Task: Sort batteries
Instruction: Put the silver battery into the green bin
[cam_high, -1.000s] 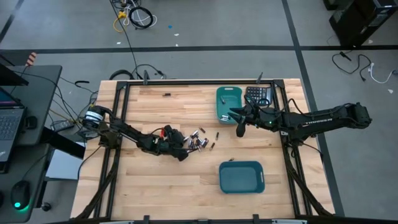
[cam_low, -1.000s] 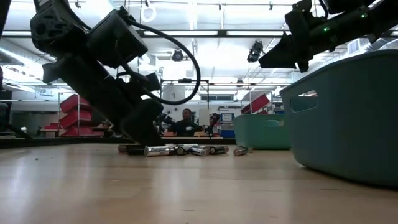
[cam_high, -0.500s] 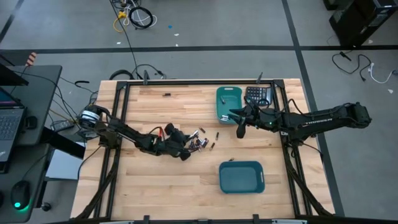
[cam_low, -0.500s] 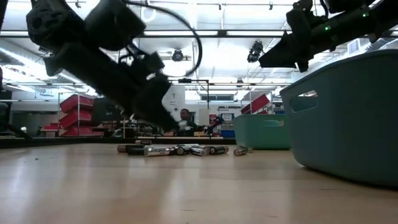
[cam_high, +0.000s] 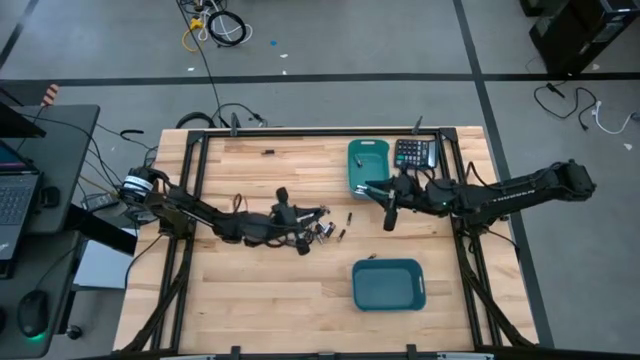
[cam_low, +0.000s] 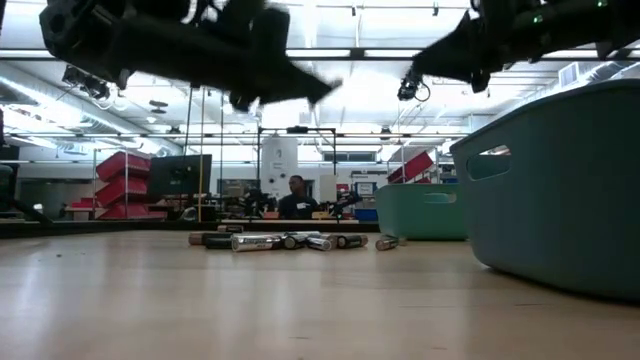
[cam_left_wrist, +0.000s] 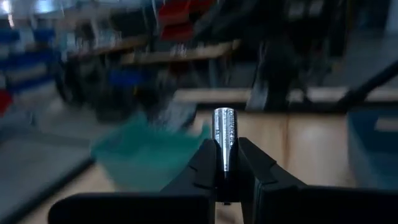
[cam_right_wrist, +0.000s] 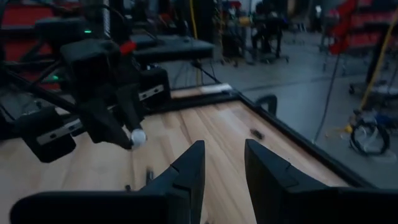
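Left gripper (cam_left_wrist: 225, 163) is clamped on one silver battery (cam_left_wrist: 223, 138), held end-out between the fingers, lifted off the desk (cam_high: 250, 300) above the pile. The end-on grip probably lets it drop cleanly into a bin.

Remaining batteries (cam_low: 290, 240) lie in a loose cluster near desk centre, at 7 o'clock from the far teal bin (cam_high: 367, 165). Near teal bin (cam_high: 388, 284) sits at 5 o'clock from the pile.

Right gripper (cam_right_wrist: 224, 163) hovers beside the far bin, at 3 o'clock from the pile, fingers apart and holding nothing. It looks on its way to meet the left gripper.

Calculator (cam_high: 414, 152) sits at 3 o'clock of the far bin.
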